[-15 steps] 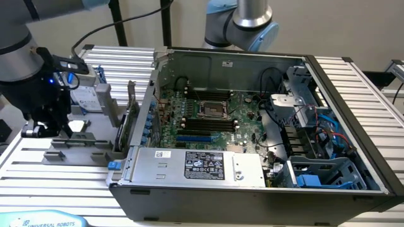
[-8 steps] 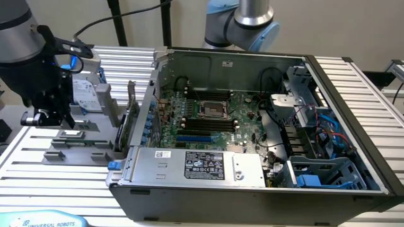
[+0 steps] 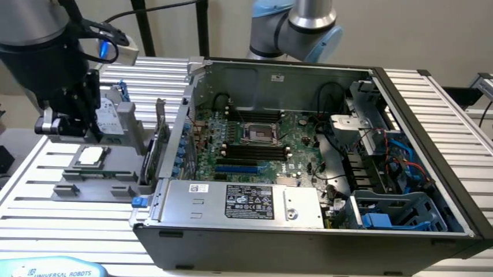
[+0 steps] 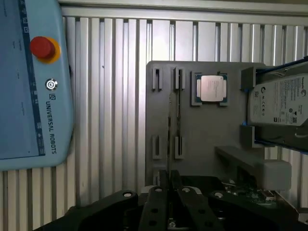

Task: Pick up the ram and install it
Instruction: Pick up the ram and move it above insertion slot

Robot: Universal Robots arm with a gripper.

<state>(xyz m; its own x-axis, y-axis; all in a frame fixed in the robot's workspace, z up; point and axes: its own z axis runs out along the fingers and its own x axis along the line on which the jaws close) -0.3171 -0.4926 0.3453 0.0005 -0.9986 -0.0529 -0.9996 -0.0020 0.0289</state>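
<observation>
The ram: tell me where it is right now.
The ram is held in the gripper, above the grey tray; the tray sits at the exterior view's left, outside the computer case.

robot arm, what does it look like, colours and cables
The arm is a thick dark cylinder at the wrist, with a black cable looping beside a silver box. Its far joint is silver with pale blue caps. The end effector is black with small screws.

The ram is held in the gripper, above the gray tray (image 4: 202, 154). One tray edge is obstructed by the standing hard drive (image 4: 281, 103); the teach pendant (image 4: 29, 82) is placed well apart.
</observation>
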